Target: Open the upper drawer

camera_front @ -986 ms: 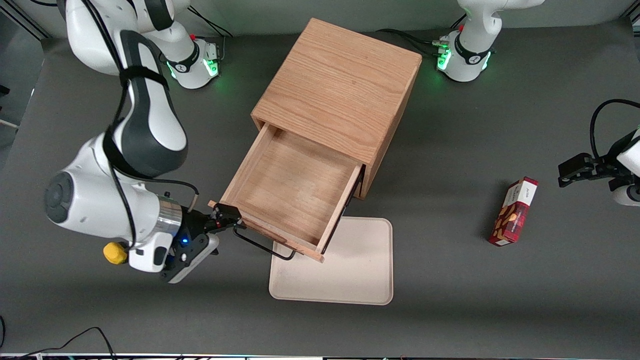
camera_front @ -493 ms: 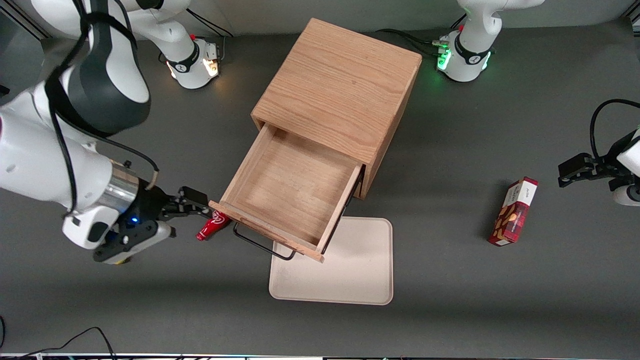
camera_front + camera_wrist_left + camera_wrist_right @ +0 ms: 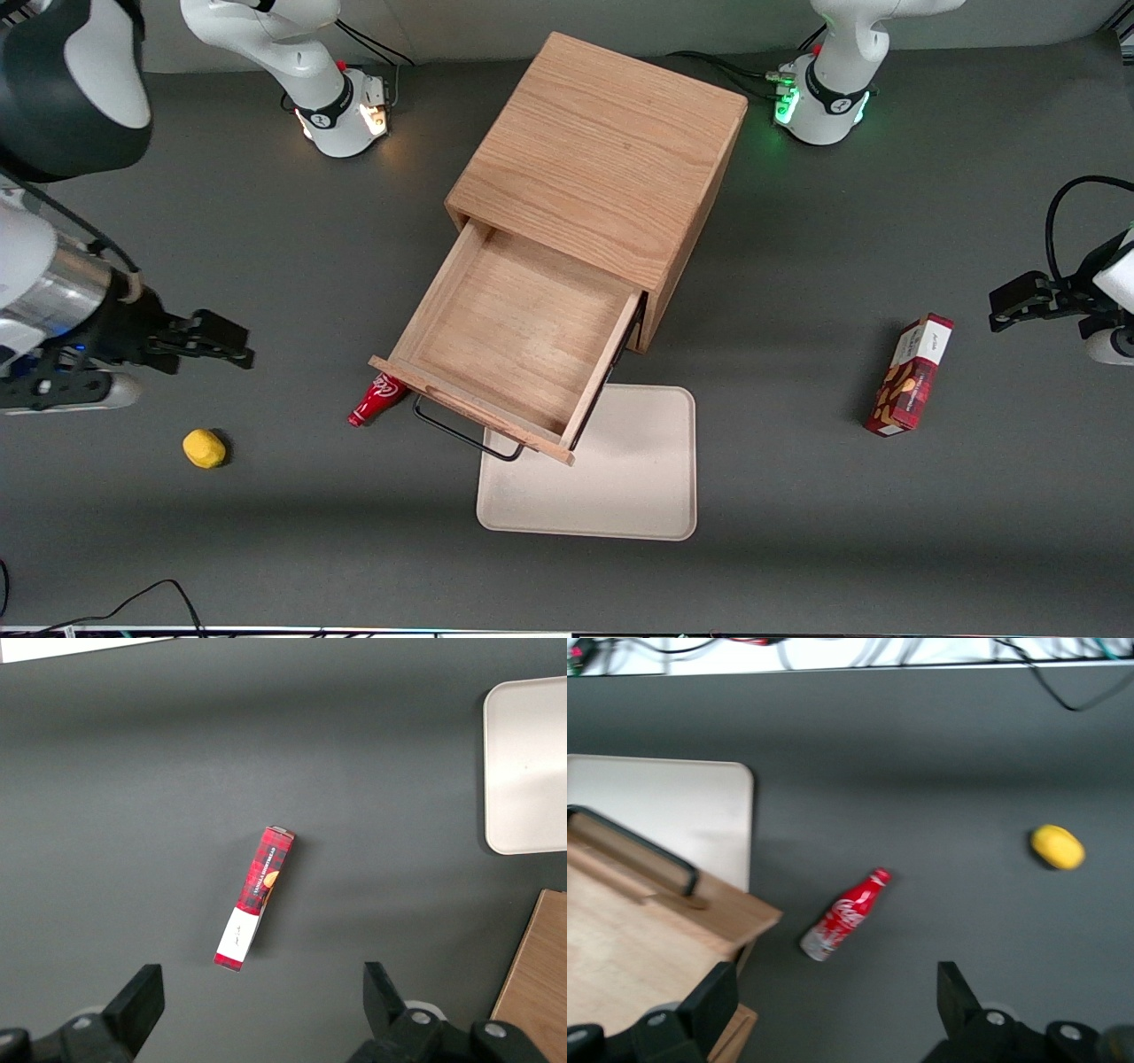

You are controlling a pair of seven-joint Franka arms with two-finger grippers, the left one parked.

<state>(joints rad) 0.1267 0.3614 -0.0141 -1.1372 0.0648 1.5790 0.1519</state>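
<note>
The oak cube cabinet (image 3: 602,151) stands mid-table. Its upper drawer (image 3: 514,341) is pulled far out toward the front camera, and its plain wood tray is bare. The thin black wire handle (image 3: 461,434) hangs free on the drawer front. My gripper (image 3: 232,346) is open and holds nothing. It is well away from the drawer, toward the working arm's end of the table, above the dark table top. In the right wrist view the gripper (image 3: 837,992) hovers over the table, with the drawer's corner (image 3: 638,939) and handle (image 3: 638,846) beside it.
A small red bottle (image 3: 376,400) lies on the table by the drawer's front corner, also in the right wrist view (image 3: 846,915). A yellow lump (image 3: 204,447) lies near my gripper. A cream tray (image 3: 638,478) lies under the drawer front. A red box (image 3: 911,375) lies toward the parked arm's end.
My gripper drew back from the drawer's front corner toward the working arm's end, uncovering the red bottle and the yellow lump. The drawer stays open.
</note>
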